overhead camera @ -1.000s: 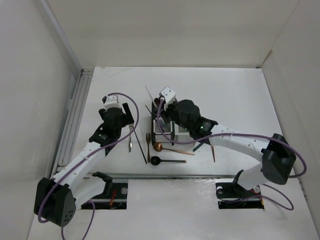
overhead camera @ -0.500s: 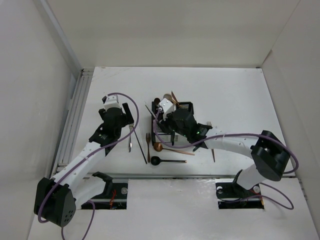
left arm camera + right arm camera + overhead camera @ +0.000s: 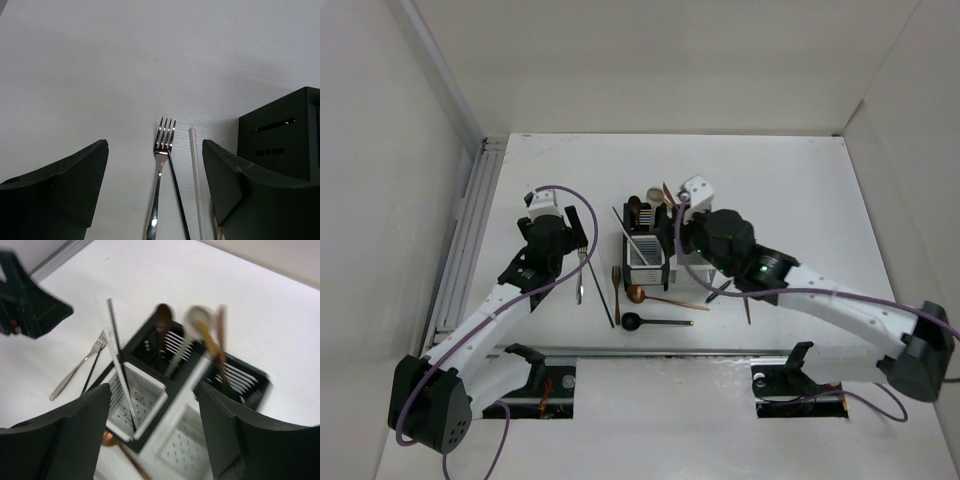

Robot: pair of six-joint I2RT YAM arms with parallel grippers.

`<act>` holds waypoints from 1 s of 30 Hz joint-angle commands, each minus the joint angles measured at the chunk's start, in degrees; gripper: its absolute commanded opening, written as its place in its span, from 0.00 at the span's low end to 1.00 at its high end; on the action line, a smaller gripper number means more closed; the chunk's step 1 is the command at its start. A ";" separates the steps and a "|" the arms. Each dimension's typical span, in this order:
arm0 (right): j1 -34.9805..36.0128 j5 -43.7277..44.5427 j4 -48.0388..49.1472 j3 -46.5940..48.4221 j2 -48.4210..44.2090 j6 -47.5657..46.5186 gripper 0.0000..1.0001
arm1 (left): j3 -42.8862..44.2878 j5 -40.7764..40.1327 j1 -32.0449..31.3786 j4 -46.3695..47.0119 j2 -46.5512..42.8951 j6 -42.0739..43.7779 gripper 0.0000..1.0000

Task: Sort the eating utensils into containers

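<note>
My left gripper (image 3: 155, 192) (image 3: 563, 250) stands open low over the table. A silver fork (image 3: 161, 165) (image 3: 580, 272), a black chopstick (image 3: 179, 200) and a white chopstick (image 3: 196, 180) lie between its fingers, untouched. The containers (image 3: 647, 262) stand mid-table. My right gripper (image 3: 155, 435) (image 3: 692, 240) hangs open above them, holding nothing. The near left white compartment (image 3: 142, 412) holds a white and a black chopstick. The far left black compartment (image 3: 150, 342) holds several spoons (image 3: 197, 317). A blurred pale streak (image 3: 187, 387) crosses the block; whether it is a utensil I cannot tell.
In front of the block lie a copper fork (image 3: 616, 285), a copper spoon (image 3: 655, 297), a black spoon (image 3: 655, 322), a dark utensil (image 3: 718, 290) and a second copper fork. Walls close the table at the back and both sides.
My right gripper has opened and swung right across the container block, uncovering the spoons in the far left compartment. The left arm has not moved.
</note>
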 commanded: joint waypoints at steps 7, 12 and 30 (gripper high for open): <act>-20.82 0.75 -49.12 0.69 -7.07 18.00 0.61 | -1.04 0.46 0.20 3.19 -1.45 0.35 0.73; -28.57 -13.58 -43.68 -5.83 -7.69 17.47 0.61 | -1.04 1.69 0.20 4.50 -0.92 0.35 0.73; -33.94 -12.54 -34.63 -11.20 11.30 16.85 0.33 | -2.09 1.17 0.20 3.98 -3.03 -0.18 0.73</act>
